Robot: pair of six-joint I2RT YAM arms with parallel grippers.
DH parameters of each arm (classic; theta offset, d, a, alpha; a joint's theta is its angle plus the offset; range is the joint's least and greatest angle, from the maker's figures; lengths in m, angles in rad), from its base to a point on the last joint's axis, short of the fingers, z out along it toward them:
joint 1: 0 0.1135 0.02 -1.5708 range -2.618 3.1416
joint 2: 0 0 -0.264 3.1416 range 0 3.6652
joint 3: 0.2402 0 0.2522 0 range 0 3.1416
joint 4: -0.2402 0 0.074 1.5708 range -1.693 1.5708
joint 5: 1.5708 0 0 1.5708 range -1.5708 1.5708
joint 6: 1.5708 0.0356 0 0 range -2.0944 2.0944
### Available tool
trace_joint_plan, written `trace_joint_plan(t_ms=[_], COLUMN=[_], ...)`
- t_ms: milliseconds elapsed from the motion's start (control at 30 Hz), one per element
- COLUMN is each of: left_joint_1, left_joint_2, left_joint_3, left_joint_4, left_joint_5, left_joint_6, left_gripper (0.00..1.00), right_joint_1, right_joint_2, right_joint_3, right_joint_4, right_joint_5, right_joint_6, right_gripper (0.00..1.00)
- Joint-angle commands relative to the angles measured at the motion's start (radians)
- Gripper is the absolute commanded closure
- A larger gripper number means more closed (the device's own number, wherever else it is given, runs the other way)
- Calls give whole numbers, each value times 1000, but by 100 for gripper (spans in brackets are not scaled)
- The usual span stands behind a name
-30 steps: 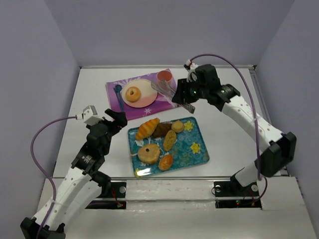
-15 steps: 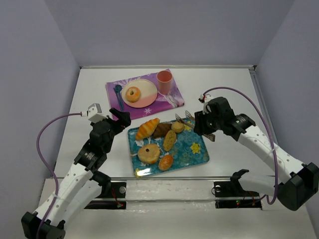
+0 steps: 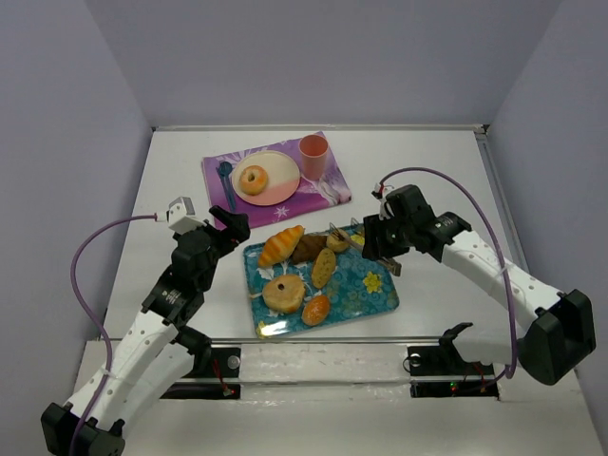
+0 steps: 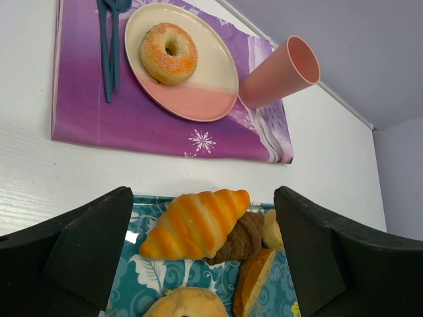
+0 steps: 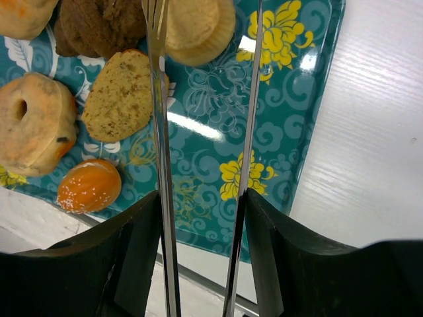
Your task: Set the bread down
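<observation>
Your right gripper (image 5: pixel 201 264) clamps the tongs (image 5: pixel 158 132), blades wide apart and empty, poised over the bun (image 5: pixel 195 26) at the tray's (image 5: pixel 198 178) far end; lower both blades astride it before squeezing, then lift for the plate (image 4: pixel 205 102)

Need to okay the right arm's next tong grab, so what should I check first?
1. Tongs clamped in right gripper: ok.
2. Tongs open, arms either side of round bun: ok.
3. Tongs' height above the bun: cannot tell.
4. Plate has room beside donut: ok.
5. Left gripper open, empty: ok.
6. Cup upright beside plate: ok.
</observation>
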Motion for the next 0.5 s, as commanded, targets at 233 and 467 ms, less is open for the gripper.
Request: trace_joint_plan(t_ms=[233,467], left_joint_1=[0,2], left_joint_2=[-12,-17], left_joint_3=[-12,-15], left_joint_4=[41,42], left_joint_5=[-6,-9], left_joint_6=[14,14], left_gripper=[1,1], right_joint_1=[6,6], right_joint_2=[-39,-36], right_joint_3=[-33,-21], right_joint_4=[47,4], right_joint_5=[-163,-72], right_joint_6=[80,112], right_gripper=[42,57])
